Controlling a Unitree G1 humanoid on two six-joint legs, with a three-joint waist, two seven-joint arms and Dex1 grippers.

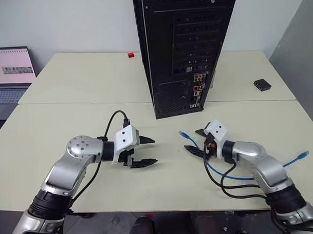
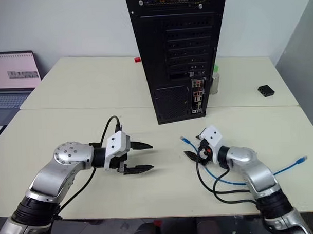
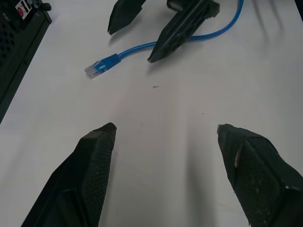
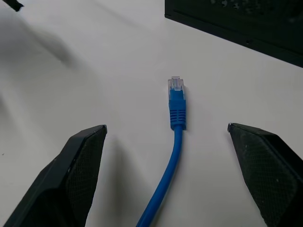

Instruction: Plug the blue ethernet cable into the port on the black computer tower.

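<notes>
Two cream tables (image 1: 93,83) (pushed together) meet a white wall (image 1: 66,22); both grippers' fingers spread, empty.

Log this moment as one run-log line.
left gripper: open, empty | right gripper: open, straddling blue ethernet cable plug on table | black computer tower: unplugged

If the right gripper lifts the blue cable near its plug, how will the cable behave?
The blue ethernet cable lies in loose curves, so it will probably droop. Being thin, it likely feels light, and its clear plug may swing.
</notes>
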